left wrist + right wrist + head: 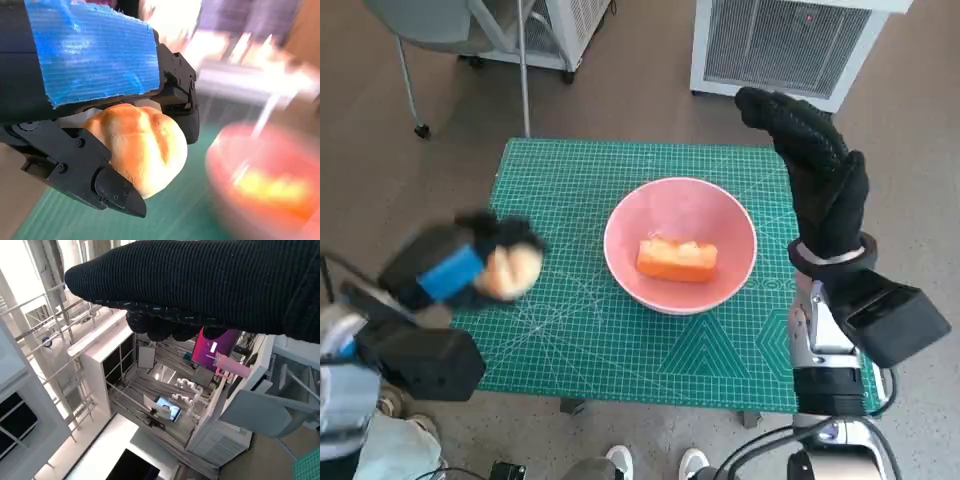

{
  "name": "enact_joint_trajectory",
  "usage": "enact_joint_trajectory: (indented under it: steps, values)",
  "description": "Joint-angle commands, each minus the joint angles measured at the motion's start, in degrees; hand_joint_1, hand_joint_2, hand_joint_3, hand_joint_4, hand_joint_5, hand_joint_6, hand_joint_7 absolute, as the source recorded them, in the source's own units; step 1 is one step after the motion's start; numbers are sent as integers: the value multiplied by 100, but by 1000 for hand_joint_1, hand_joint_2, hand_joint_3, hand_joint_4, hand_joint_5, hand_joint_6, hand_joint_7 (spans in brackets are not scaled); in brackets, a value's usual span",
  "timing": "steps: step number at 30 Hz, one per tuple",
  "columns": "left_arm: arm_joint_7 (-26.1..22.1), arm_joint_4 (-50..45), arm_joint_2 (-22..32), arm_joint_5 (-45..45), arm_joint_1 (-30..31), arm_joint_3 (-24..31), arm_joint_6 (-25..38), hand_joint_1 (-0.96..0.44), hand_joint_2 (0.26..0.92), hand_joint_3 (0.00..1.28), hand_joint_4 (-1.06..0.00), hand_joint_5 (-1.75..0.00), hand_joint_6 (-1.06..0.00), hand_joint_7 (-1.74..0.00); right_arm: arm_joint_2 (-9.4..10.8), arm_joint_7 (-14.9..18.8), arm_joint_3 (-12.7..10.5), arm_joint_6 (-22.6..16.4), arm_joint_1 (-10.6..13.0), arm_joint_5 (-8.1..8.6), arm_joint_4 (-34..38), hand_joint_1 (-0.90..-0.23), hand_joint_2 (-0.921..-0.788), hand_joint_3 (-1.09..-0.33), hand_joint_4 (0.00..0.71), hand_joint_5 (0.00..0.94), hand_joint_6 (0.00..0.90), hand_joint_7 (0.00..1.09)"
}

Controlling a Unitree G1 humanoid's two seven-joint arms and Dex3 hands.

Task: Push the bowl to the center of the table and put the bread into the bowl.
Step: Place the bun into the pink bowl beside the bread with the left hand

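Green mat, orange block in bowl

The pink bowl looks smooth and slightly glossy. The bread roll has a matt crust. The right hand wears ribbed knitted cloth; the table mat looks matt.

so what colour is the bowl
Pink bowl, clearest in the head view.

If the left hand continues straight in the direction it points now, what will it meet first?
Most likely the pink bowl. The left hand, holding the bread roll, points across the green mat toward the bowl, and nothing shows between them. Its height is unclear, so it may meet the near rim or pass above it.
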Motion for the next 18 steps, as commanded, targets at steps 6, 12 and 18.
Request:
enact_joint_trajectory:
  steps: [6, 12, 18]
  values:
    - [1240, 1058, -1011, 812, -1520, -993, -1115, 0, 920, 55, -729, -1118, -615, -1180, -65, 127, -24, 48, 29, 72, 73, -658, -921, -819, 265, 9, -1, 659]
    - [1569, 2234, -1391, 1302, -2326, -1614, -1662, 0, 920, 41, -745, -1077, -628, -1189, -80, 166, -40, 56, 41, 100, 27, -657, -921, -821, 263, 8, -1, 660]
    - [1286, 3156, -1636, 1406, -2860, -2054, -1772, 0, 920, 37, -740, -1063, -644, -1191, -100, 170, -58, 37, 79, 91, -23, -657, -921, -823, 262, 7, -1, 662]
